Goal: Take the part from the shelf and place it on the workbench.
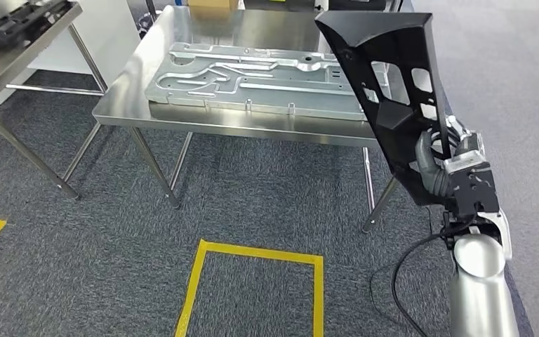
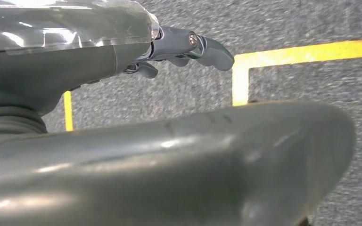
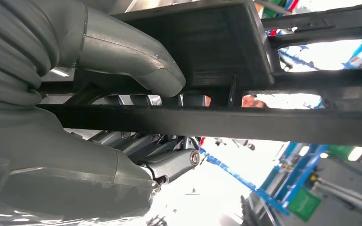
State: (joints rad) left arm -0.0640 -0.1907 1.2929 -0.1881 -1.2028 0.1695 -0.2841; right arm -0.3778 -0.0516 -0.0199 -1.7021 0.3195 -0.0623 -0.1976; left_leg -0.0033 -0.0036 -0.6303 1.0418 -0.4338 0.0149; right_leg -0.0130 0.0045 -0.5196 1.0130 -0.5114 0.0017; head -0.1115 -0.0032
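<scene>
Currently right hand (image 1: 441,163) gripping black part (image 1: 391,77) upright beside counter (image 1: 123,105) right front edge, left hand (image 2: 188,47) empty with fingers apart over carpet, grey metal panel (image 1: 253,78) covering counter, open carpet before it.

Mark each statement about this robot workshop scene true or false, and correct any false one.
1. The right hand grips the long black plastic part. True.
2. The black part lies flat on the steel workbench. False: it is held up in the air, near the bench's right end.
3. A stamped silver metal panel lies on the workbench. True.
4. The left hand holds a yellow box. False: it holds nothing, above grey carpet with yellow tape lines.
</scene>
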